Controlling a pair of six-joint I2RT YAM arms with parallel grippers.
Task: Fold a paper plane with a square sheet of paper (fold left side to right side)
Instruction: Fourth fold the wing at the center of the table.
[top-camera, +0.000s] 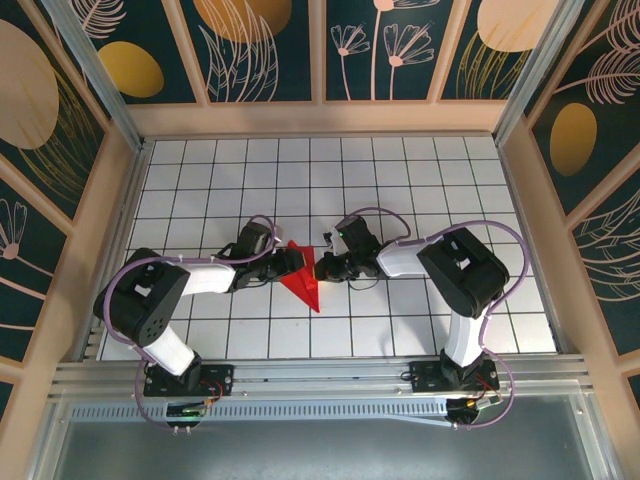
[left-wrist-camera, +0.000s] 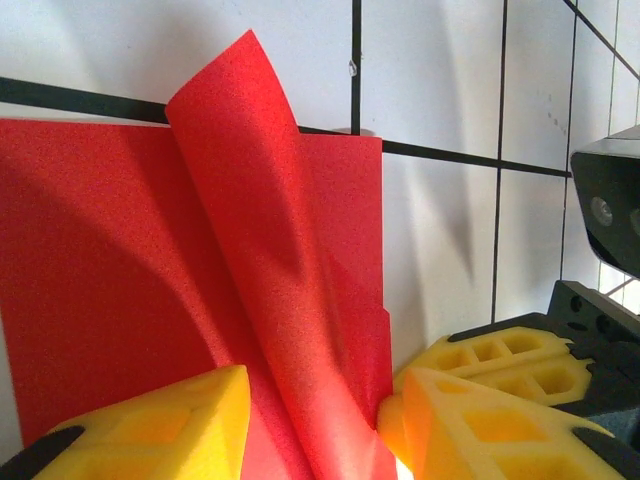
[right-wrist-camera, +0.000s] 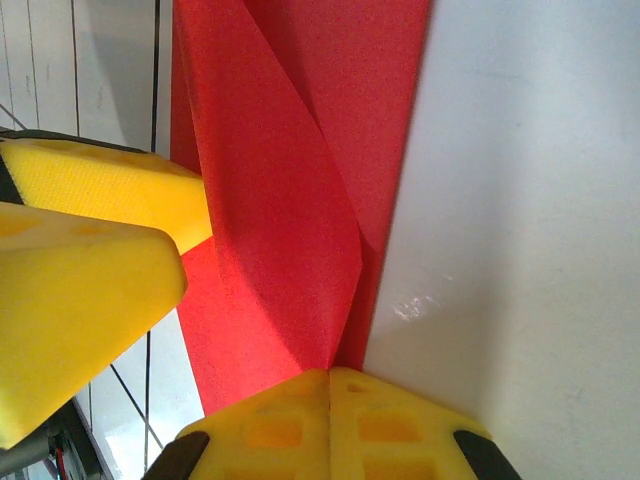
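From above, your two arms meet near the middle of the gridded desk (top-camera: 400, 180), and the red paper (top-camera: 305, 285) lies between them as a creased shape that narrows to a point toward the arm bases. Your left claw (top-camera: 290, 262) sits on the paper's left side and your right claw (top-camera: 322, 268) on its right side, the two close together. At your left wrist, the left claw (left-wrist-camera: 315, 430) is released: its two yellow fingers (left-wrist-camera: 150, 425) stand well apart at the bottom of the view. A lifted flap of the paper (left-wrist-camera: 120, 250) rises between them and curls up over the flat part, leaning to the left. The rest of the paper lies flat on the desk (left-wrist-camera: 440, 80), and the yellow tips of your right claw (left-wrist-camera: 500, 355) sit just beside its right edge. At your right wrist, the right claw (right-wrist-camera: 330, 420) is clenched, its two yellow fingers pressed together with only a seam between them. The folded layers of the paper (right-wrist-camera: 300, 150) run down to that seam and touch the tips. You cannot tell from here whether a layer is nipped between them or merely pressed against the desk (right-wrist-camera: 520, 200). Your left claw (right-wrist-camera: 185, 240) shows at the left with its fingers parted, next to the paper's far edge.
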